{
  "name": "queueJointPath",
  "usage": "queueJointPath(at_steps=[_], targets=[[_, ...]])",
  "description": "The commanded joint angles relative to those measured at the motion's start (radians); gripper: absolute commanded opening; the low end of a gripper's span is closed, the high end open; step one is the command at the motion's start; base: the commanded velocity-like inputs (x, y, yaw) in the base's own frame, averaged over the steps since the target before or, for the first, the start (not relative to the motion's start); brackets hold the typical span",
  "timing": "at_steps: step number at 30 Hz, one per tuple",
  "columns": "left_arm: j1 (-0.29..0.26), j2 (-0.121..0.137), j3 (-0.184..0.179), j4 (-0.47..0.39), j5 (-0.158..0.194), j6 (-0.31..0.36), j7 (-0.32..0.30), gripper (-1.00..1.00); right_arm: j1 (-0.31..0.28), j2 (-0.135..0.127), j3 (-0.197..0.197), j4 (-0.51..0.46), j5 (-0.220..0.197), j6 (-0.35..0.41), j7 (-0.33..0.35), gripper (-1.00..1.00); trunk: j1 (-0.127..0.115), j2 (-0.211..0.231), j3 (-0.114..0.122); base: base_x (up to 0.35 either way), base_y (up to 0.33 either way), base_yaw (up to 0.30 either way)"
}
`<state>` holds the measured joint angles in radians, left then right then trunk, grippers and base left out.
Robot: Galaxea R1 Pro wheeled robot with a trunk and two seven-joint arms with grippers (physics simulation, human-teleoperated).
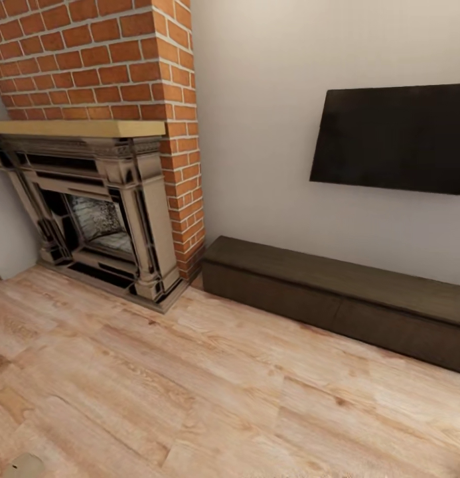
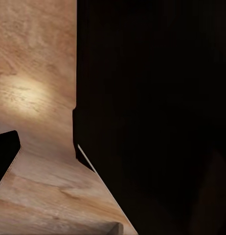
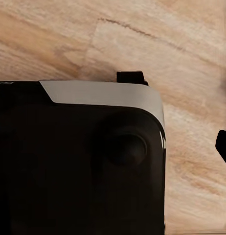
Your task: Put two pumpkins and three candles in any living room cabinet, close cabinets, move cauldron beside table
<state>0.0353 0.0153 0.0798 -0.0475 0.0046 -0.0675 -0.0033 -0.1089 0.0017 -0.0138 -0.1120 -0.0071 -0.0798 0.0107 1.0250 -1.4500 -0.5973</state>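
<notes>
Brown cabinet (image 1: 336,299) (drawers shut) sits at four o'clock from the brick fireplace (image 1: 97,212); jaws' state: cannot tell.

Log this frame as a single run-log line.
phase: in transit, living room | cabinet: against wall under TV, fronts look closed | fireplace: left of cabinet | floor: wood plank | grippers: state unclear

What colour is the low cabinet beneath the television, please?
Dark brown wood grain on the cabinet, clearest in the head view.

A red brick fireplace (image 1: 90,166) with a wooden mantel (image 1: 77,128) stands left. A black wall-mounted TV (image 1: 395,139) hangs right. A pale object (image 1: 20,466), possibly rounded, lies on the plank floor (image 1: 190,398).
</notes>
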Motion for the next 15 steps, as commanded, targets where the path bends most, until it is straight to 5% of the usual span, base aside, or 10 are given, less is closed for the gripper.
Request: queueJointPath(at_steps=[1, 15], targets=[[0.000, 0.000, 0.000, 0.000, 0.000, 0.000, 0.000, 1.00, 0.000, 0.000, 0.000, 0.000, 0.000, 0.000, 0.000, 1.00, 0.000, 0.000, -0.001, 0.000, 0.000, -0.271], [0.000, 0.000, 0.000, 0.000, 0.000, 0.000, 0.000, 1.00, 0.000, 0.000, 0.000, 0.000, 0.000, 0.000, -0.001, 1.00, 0.000, 0.000, -0.010, 0.000, 0.000, -0.270]])
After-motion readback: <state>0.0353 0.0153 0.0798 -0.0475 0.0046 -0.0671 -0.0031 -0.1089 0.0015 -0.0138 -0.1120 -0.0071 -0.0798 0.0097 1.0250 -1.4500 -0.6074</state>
